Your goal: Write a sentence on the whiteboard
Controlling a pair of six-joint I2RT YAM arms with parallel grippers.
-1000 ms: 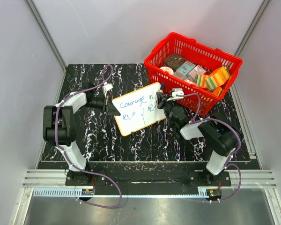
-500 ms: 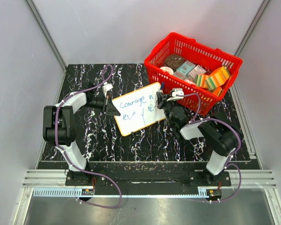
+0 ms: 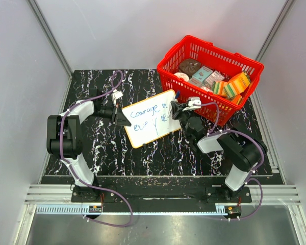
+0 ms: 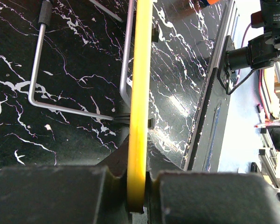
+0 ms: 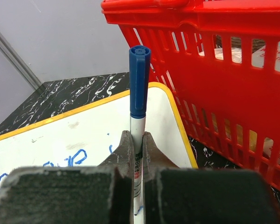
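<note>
- Whiteboard (image 3: pixel 149 118): mid-table, beside the red basket (image 5: pixel 224 93).
- Left gripper (image 4: pixel 139 186): you have it clamped on the board's yellow rim at its left edge.
- Right gripper (image 5: pixel 136 149): pinched on a blue marker (image 5: pixel 139 79), blue end up, over the board's right side.
- Sentence (image 3: pixel 149 116): two blue lines, the first "Courage in", the second unclear.
- Progress: judged well advanced. You cannot tell what is left.

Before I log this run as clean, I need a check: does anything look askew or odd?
Only the whiteboard: it sits skewed to the edges of the table, left rim pinched in the left claw, far corner near the red basket. The sentence has a scrawled, unreadable second line.
</note>
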